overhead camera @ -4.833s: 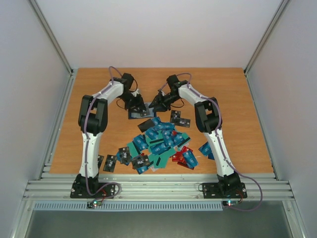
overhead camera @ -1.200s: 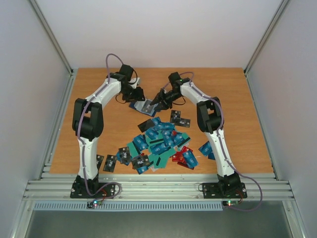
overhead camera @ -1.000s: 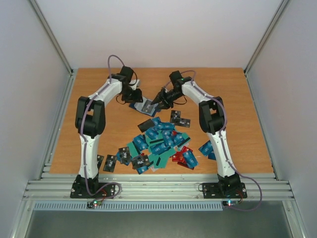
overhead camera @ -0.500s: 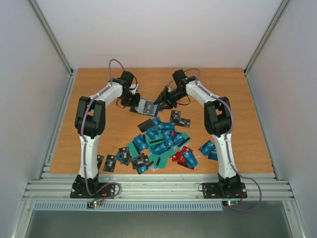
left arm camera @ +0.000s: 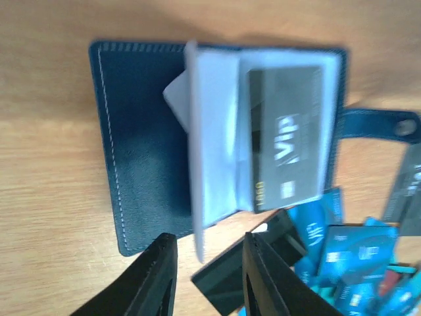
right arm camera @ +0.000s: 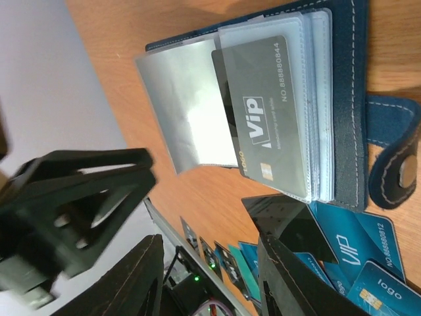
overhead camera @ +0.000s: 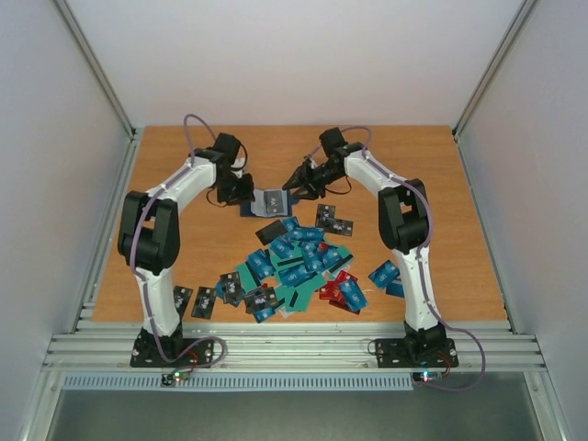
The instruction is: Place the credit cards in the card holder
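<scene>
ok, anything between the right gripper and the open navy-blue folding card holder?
Nothing raised. The right gripper hovers open and empty just short of the navy-blue card holder. A thin black plastic card lies flat outside that gap, beside the holder's edge.

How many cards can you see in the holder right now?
1. A dark VIP card sits in a clear sleeve of the open card holder. The pages underneath may hide more.
</scene>
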